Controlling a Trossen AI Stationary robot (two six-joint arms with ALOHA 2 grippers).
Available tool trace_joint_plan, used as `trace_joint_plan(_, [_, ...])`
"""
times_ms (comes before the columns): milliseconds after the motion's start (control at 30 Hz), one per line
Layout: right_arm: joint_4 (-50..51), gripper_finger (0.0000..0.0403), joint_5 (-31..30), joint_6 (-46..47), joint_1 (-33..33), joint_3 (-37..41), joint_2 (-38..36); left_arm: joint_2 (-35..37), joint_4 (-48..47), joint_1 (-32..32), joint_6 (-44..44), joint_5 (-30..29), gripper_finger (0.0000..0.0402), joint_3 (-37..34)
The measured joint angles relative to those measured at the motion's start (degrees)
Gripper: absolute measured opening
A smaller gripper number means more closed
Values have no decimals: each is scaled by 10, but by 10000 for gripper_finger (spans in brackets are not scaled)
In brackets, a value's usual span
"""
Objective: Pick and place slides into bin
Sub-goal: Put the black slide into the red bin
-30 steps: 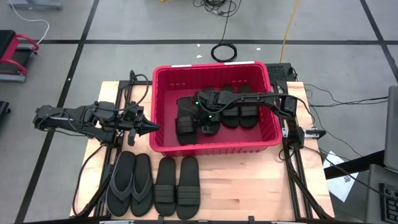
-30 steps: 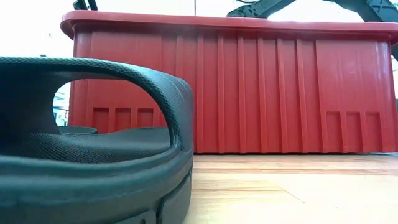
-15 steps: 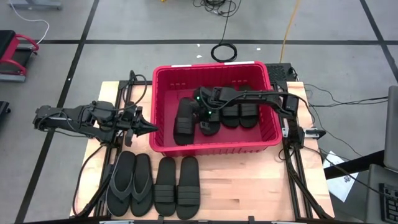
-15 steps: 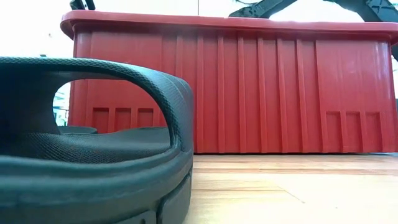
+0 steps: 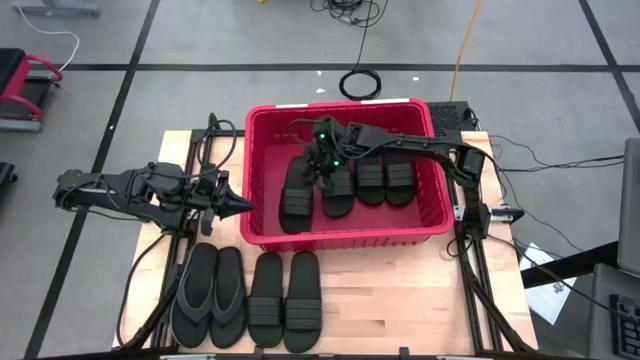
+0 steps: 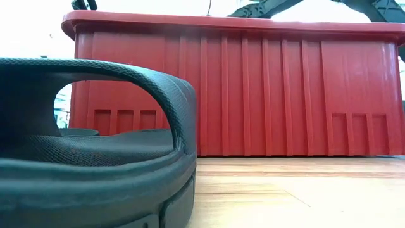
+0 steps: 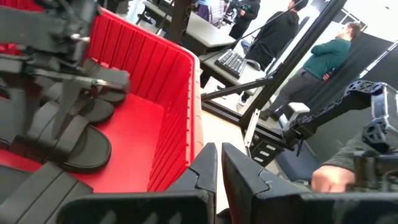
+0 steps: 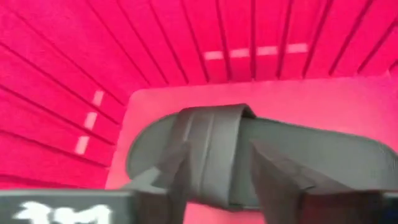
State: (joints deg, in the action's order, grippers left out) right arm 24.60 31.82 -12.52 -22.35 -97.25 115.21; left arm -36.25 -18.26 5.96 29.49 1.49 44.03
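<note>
Right now the right gripper point(image 5: 322, 158) is over the bin's point(image 5: 340, 236) far-left area, fingers parted and empty, well above the slides lying on the bin floor. Four slides point(image 5: 345, 185) lie side by side in the bin. To move away well, I'd lift straight up so the fingers clear the rim before swinging out. Four more slides point(image 5: 247, 298) wait in a row at the near-left edge of the table point(image 5: 400, 300), two thong-type on the left, two strapped beside them. Left gripper point(image 5: 240, 204) idles closed and empty, just outside the bin's left wall. Beyond: taped floor, cables, people at desks.
</note>
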Motion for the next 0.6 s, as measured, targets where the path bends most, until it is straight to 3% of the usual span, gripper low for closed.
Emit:
trace_joint_plan(100, [-6, 193, 11, 0, -12, 0, 20, 0, 0, 0, -1, 0, 19, 0])
trace_joint_plan(200, [-21, 209, 14, 9, -15, 0, 41, 0, 0, 0, -1, 0, 19, 0])
trace_joint_plan(367, [-47, 211, 61, 38, -13, 0, 73, 0, -3, 0, -1, 0, 19, 0])
trace_joint_plan(600, [-46, 202, 72, 36, 3, 0, 96, 0, -21, 0, 3, 0, 19, 0])
